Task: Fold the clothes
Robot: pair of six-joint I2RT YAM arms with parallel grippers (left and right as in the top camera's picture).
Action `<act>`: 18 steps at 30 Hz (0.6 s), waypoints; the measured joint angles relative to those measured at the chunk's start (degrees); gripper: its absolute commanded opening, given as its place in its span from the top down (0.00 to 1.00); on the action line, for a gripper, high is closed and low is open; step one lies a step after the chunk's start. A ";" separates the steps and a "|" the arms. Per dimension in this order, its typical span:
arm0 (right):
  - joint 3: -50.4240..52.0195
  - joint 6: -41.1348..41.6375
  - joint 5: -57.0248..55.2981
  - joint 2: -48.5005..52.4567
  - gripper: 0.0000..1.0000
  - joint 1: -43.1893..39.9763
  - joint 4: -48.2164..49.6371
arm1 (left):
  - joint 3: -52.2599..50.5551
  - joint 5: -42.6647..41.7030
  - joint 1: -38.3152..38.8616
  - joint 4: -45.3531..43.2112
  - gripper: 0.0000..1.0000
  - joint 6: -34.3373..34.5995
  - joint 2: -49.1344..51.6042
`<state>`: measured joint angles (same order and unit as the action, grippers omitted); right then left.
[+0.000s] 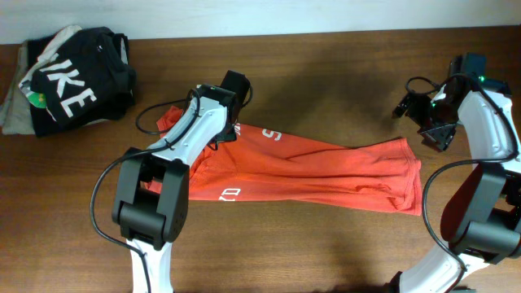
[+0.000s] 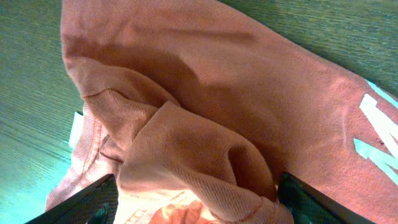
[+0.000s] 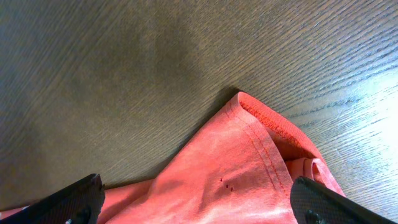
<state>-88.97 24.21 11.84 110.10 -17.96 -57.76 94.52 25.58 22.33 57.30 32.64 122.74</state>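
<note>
The T-shirt (image 1: 326, 167) lay folded into a long strip on the tabletop (image 1: 326, 252), the left jaws spread wide around bunched cloth at one end, the right jaws open near its opposite corner.

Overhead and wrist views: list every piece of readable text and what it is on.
"IKE": big white letters on the black garment; whatever comes before them does not show.
"S", perhaps: white mark on the red-orange T-shirt, unsure.
"70", perhaps: white characters by the shirt's near edge, too small to be sure.
Left wrist view: white print cut off by the frame, unreadable.
Right wrist view: none.
</note>
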 measured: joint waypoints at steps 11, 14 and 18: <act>0.00 0.00 0.00 0.00 0.01 0.00 0.00 | 3.80 2.40 0.00 7.89 0.99 0.39 0.00; 0.00 0.02 0.00 0.00 0.01 0.00 0.02 | 5.66 2.97 -0.57 11.89 0.99 0.39 0.00; 0.00 0.00 0.00 0.00 0.01 0.00 0.04 | 5.68 2.97 -3.04 15.89 0.99 0.44 0.00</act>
<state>-88.97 24.21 11.84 110.10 -17.96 -57.71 100.20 28.56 19.29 73.19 33.08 122.74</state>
